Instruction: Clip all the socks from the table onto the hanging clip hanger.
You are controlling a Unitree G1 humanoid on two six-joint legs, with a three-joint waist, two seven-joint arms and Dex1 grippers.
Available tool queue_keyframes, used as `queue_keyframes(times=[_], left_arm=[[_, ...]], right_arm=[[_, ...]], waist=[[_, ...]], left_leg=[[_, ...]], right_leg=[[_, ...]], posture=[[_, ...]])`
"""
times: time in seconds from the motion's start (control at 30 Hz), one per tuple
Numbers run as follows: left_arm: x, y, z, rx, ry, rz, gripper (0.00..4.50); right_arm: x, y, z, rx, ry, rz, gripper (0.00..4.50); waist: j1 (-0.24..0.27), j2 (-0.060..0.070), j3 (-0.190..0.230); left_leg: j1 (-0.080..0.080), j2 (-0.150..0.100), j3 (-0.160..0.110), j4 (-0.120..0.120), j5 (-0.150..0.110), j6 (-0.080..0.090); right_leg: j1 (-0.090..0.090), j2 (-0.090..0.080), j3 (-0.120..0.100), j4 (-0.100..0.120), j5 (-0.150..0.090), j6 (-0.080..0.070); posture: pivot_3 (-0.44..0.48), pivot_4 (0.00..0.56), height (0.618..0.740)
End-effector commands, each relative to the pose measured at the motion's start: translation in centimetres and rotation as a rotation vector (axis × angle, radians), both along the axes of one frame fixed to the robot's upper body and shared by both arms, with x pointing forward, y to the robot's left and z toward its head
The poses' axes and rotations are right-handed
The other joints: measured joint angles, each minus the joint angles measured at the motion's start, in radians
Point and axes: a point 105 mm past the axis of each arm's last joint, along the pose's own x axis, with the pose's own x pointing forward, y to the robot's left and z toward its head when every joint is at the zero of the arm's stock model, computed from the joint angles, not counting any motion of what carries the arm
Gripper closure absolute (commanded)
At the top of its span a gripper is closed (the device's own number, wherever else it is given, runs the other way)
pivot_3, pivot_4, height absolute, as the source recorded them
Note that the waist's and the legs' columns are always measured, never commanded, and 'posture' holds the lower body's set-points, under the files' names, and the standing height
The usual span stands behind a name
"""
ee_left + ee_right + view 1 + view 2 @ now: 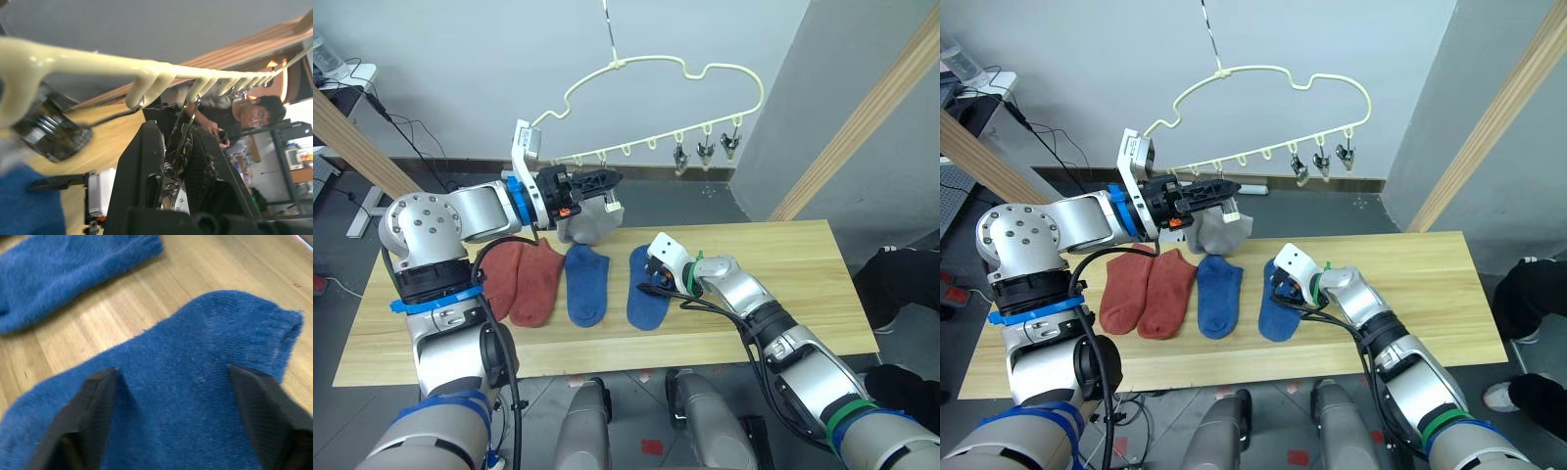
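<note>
Left gripper pinches a metal clip of the clip hanger, upper centre of frame, with a grey sock hanging just beneath it. Right gripper is down at the table, closing on a blue sock on the table, centre frame. A second blue sock and two rust-red socks lie to its left. I judge the clipping step in hand: I keep the clip squeezed open, feed the blue cuff fully between its teeth, then release squarely so the hanger does not swing.
</note>
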Motion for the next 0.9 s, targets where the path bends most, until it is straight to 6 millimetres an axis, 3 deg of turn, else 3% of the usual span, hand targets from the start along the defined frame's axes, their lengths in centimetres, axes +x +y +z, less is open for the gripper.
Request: queue_keyframes(times=[0.03, 0.23, 0.43, 0.57, 0.67, 0.8, 0.9], left_arm=[[-0.4, 0.3, -0.4, -0.012, 0.052, -0.010, 3.95], [-0.7, 0.2, -0.8, 0.007, 0.055, -0.003, 3.95], [-0.7, 0.2, -1.1, 0.009, 0.057, 0.006, 3.95], [-0.8, 0.5, -1.2, -0.007, 0.064, 0.010, 3.95], [-0.7, 0.8, -1.4, -0.004, 0.076, 0.018, 3.95], [-0.6, 0.9, -1.5, -0.012, 0.089, 0.026, 3.95], [-0.4, 1.0, -1.4, -0.023, 0.098, 0.034, 3.95]], right_arm=[[-1.0, -0.3, -1.4, -0.037, 0.026, 0.041, 2.41], [-1.6, -0.7, -1.1, -0.057, -0.014, 0.096, 4.45], [-2.1, -1.2, 0.3, -0.035, -0.065, 0.119, 4.48], [-2.5, -1.4, 4.4, -0.012, -0.257, 0.186, 4.48], [-3.8, -1.3, 8.6, 0.040, -0.398, 0.261, 4.48], [-5.4, -1.0, 11.7, 0.034, -0.557, 0.340, 4.48], [-5.9, -0.8, 12.5, 0.023, -0.619, 0.363, 4.48]], waist=[[-0.001, 0.000, 0.000], [0.002, 0.000, 0.000], [0.003, 0.000, 0.000], [0.002, 0.000, 0.000], [0.002, 0.000, 0.000], [0.002, 0.000, 0.000], [0.003, 0.000, 0.000]], left_leg=[[0.000, 0.000, 0.000, 0.000, 0.000, 0.000], [0.003, 0.000, 0.000, 0.000, 0.000, -0.002], [0.006, -0.001, 0.001, 0.000, 0.000, -0.002], [0.007, -0.001, 0.000, -0.001, 0.001, -0.003], [0.007, -0.001, 0.001, -0.001, 0.001, -0.004], [0.007, -0.001, 0.000, -0.001, 0.001, -0.004], [0.008, -0.001, 0.000, -0.001, 0.001, -0.004]], right_leg=[[0.000, 0.000, 0.000, 0.000, 0.000, 0.000], [0.003, 0.000, 0.000, 0.000, 0.000, 0.000], [0.006, -0.001, 0.001, -0.001, 0.000, 0.000], [0.006, -0.001, 0.001, -0.001, 0.000, 0.000], [0.006, -0.001, 0.001, -0.001, 0.000, 0.000], [0.007, -0.001, 0.000, -0.001, 0.000, 0.001], [0.007, -0.001, 0.001, -0.001, 0.000, 0.001]], posture=[[-0.035, 0.317, 0.740], [-0.031, 0.315, 0.740], [-0.029, 0.316, 0.740], [-0.024, 0.314, 0.740], [-0.026, 0.316, 0.740], [-0.032, 0.315, 0.740], [-0.039, 0.319, 0.740]])
